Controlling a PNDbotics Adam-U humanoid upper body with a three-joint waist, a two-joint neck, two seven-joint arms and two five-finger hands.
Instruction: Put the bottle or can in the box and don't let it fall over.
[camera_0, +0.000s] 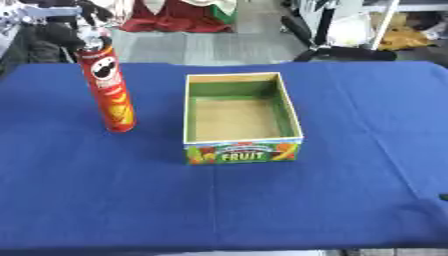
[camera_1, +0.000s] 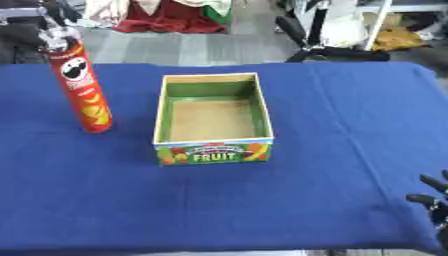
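Your right hand (camera_1: 433, 200) idles lower right, fingers apart; left unseen. Grasp the upright can (camera_0: 108, 89) low, then lower it straight into the box (camera_0: 238, 150).

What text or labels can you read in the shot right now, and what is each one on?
"FRUIT": white letters on the front panel of the box.
A smaller line arched above "FRUIT" on that same panel: too blurred to read.
Red can: a moustached face logo shows, but no lettering is legible.
Nothing else readable on the blue tablecloth.
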